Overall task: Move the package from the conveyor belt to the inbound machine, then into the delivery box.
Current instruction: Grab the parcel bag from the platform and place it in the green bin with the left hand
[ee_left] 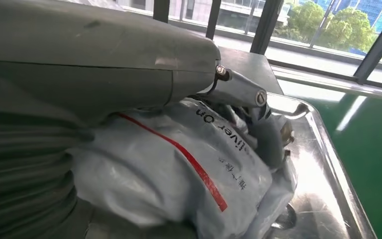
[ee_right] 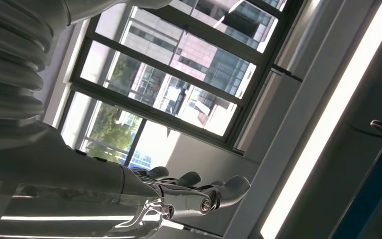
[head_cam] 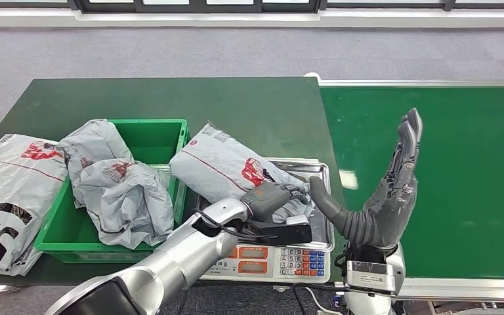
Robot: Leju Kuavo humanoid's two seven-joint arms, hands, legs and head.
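Head view: the package (head_cam: 226, 167), a grey mailer bag with red printing, lies across the steel pan of the inbound machine (head_cam: 320, 172), a scale with a keypad and orange displays on its front, and its far end overhangs toward the delivery box (head_cam: 161, 131). The left hand (head_cam: 277, 199) rests on the near end of the package with fingers curled over the bag, gripping it. The delivery box is a green crate just left of the scale on the dark green surface (head_cam: 170, 98); two crumpled grey bags (head_cam: 121, 190) lie in and over its left half. Another large grey bag (head_cam: 6, 197) lies on the surface outside the crate, at the far left. The right hand (head_cam: 397, 177) is raised upright over the edge of the green conveyor belt (head_cam: 472, 177), fingers straight and extended, holding nothing. Left wrist view: the left hand (ee_left: 238, 99) presses down on the package (ee_left: 179, 174), dark fingers wrapped over the bag's far side; a red stripe and black lettering cross the grey plastic. The bag sits in the shiny steel pan (ee_left: 328, 169), with green belt beyond its rim. Right wrist view: the right hand (ee_right: 189, 191) points up toward windows (ee_right: 179, 79) and a ceiling light strip (ee_right: 328, 124), fingers stretched out and apart, empty.
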